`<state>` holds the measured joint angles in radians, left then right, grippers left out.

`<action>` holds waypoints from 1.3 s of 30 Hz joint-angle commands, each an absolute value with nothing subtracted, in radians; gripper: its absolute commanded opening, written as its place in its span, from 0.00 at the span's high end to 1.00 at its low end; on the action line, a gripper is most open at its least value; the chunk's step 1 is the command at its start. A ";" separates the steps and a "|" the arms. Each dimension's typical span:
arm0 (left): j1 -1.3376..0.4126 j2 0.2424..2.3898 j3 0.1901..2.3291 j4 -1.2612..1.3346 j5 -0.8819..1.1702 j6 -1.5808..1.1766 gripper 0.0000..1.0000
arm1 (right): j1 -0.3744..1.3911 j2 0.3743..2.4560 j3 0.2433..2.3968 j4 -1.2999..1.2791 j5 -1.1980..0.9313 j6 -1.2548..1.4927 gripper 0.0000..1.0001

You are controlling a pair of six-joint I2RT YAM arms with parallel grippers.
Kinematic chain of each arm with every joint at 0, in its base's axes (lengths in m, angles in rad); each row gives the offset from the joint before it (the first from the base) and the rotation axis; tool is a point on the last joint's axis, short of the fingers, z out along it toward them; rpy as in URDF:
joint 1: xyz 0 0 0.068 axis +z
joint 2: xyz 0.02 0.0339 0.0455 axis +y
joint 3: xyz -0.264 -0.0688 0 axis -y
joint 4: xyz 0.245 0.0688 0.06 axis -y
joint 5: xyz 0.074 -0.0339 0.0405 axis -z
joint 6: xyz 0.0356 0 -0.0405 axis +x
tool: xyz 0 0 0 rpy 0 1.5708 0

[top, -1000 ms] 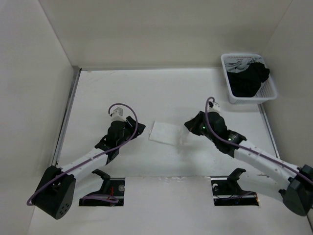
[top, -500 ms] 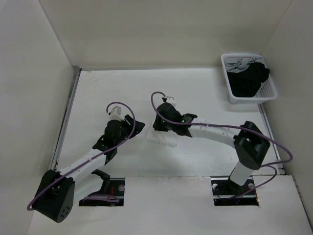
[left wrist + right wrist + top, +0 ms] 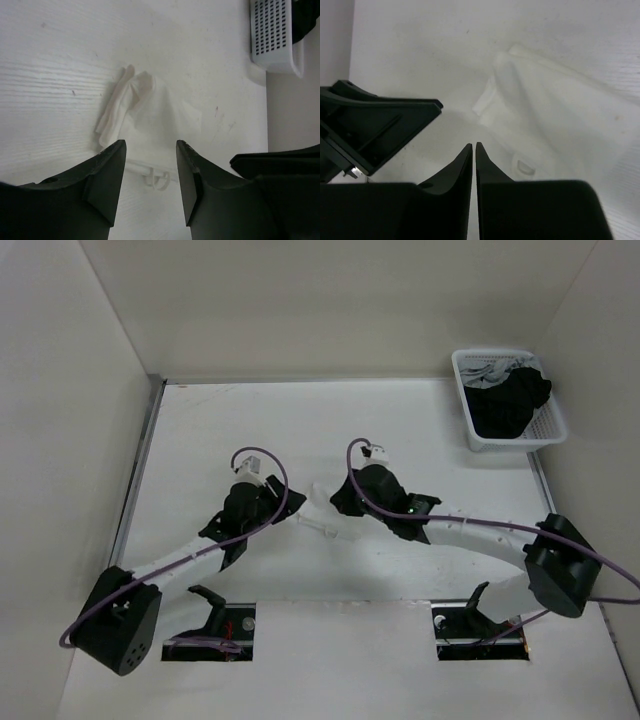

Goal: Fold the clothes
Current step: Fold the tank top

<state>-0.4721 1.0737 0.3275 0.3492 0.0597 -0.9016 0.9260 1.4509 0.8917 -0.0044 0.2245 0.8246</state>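
1. Left gripper (image 3: 150, 149) is partly open with nothing in its grip.
2. The camisole (image 3: 150, 107) lies crumpled just ahead of its fingertips.
3. Right gripper (image 3: 474, 146) is pressed together and empty, the camisole just beyond its tips, to the right.

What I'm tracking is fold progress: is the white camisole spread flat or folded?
Folded over, loosely. The camisole lies bunched in layers on the table, a strap loop sticking out.

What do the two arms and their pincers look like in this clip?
Both the left arm and right arm have white tubular links between black joint housings, each trailing a purple cable. The left pincer and right pincer are matte black and tapered.
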 commanded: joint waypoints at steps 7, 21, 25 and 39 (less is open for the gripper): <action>-0.640 1.322 0.488 0.551 0.028 -0.933 0.62 | 0.766 1.529 0.749 0.349 -0.047 0.824 0.92; -0.611 1.329 0.328 0.563 -0.028 -0.992 0.72 | 0.668 1.925 0.877 0.684 -0.259 0.948 0.93; -0.599 1.279 0.296 0.539 -0.025 -0.999 0.72 | 0.640 1.977 0.890 0.773 -0.301 1.008 0.92; -0.594 1.163 0.285 0.443 -0.022 -0.989 0.71 | 0.608 1.994 0.911 0.793 -0.390 1.048 0.90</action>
